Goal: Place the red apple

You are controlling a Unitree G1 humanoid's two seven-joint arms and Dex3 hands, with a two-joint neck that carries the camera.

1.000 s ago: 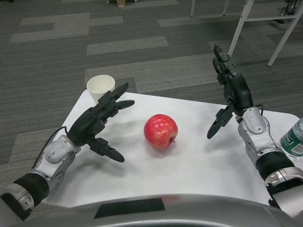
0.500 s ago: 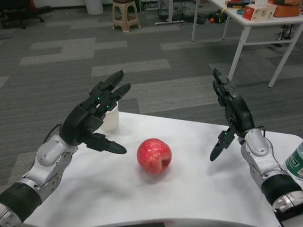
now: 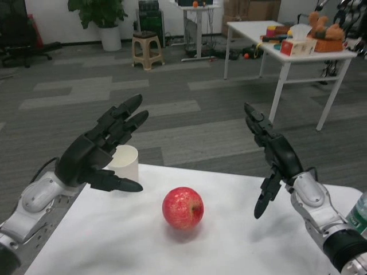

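White table point(image 3: 241, 252) fills the bottom of the frame. Above it at the left, the left hand point(image 3: 97, 150) is up in the air, fingers spread, holding nothing. At the right, the right hand point(image 3: 274, 154) is the same. The white cup point(image 3: 124, 162) stands behind the left hand. The red apple point(image 3: 182, 208) sits on the table, bottom middle, between the hands.
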